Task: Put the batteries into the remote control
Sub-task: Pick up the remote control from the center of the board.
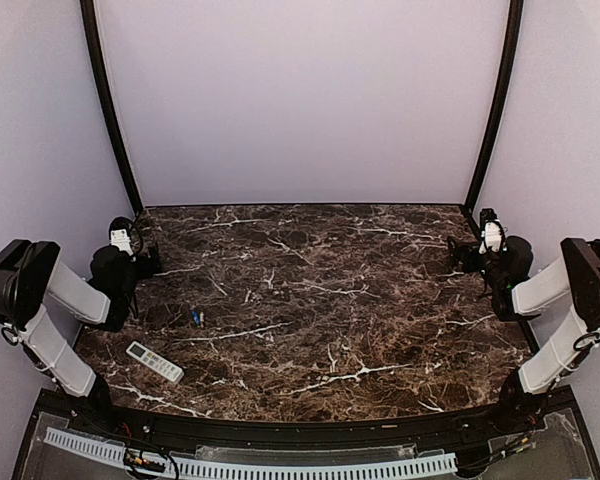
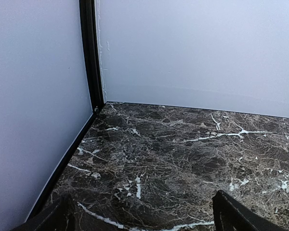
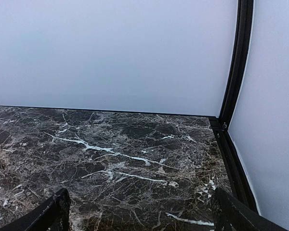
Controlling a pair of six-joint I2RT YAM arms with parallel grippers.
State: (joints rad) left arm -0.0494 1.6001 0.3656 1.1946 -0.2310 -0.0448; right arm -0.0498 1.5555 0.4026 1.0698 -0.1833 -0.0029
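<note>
Surface (image 1: 330, 300): dark brown marble-look, white veining, smooth, faint sheen
Walls (image 1: 300, 100): pale, matt
Frame posts (image 1: 108, 110): black, smooth
Remote control (image 1: 154, 361): white plastic, smooth
Batteries (image 1: 196, 317): blue casing; finish too small to tell
Left end effector (image 2: 142, 211), right end effector (image 3: 139, 199): black, matt

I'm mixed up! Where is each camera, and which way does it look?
Top external: above, behind; looks down on table, remote control, batteries; both arms show.
Left wrist: on left arm; faces far left corner; open left gripper shows.
Right wrist: on right arm; faces far right corner; open right gripper shows.
Both wrist views share table, wall.
</note>
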